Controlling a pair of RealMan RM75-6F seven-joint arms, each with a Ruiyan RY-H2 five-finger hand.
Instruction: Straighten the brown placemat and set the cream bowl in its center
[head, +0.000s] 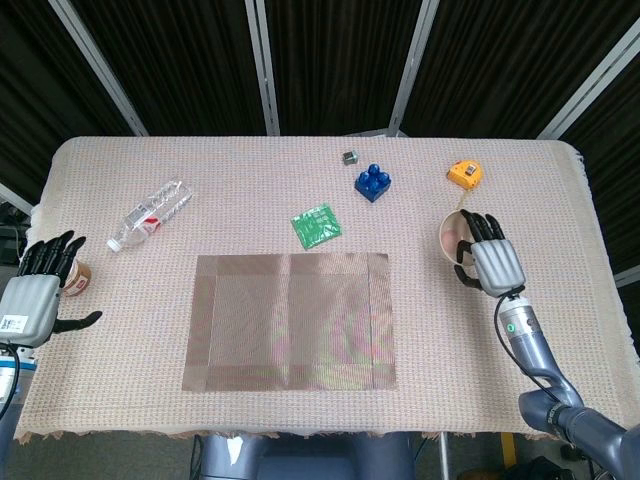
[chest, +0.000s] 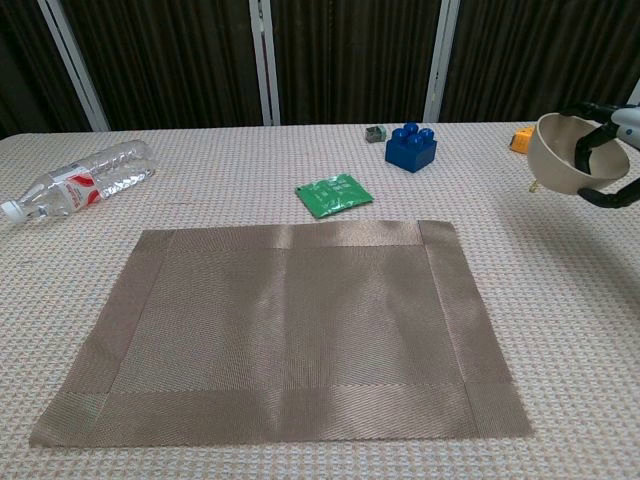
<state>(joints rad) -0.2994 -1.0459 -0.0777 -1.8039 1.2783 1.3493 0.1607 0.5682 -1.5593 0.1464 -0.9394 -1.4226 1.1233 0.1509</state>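
The brown placemat (head: 290, 320) (chest: 285, 330) lies flat near the table's front edge, its sides roughly square to the table. My right hand (head: 487, 262) (chest: 607, 165) grips the cream bowl (head: 452, 236) (chest: 560, 153) by its rim and holds it tilted above the table, to the right of the mat. My left hand (head: 35, 292) hovers at the table's left edge with fingers spread and nothing in them; the chest view does not show it.
A clear plastic bottle (head: 150, 214) lies at the left. A green packet (head: 317, 225) sits just behind the mat. A blue block (head: 373, 181), a small grey cube (head: 350, 157) and a yellow tape measure (head: 463, 173) are further back. A small brown cup (head: 75, 278) stands by my left hand.
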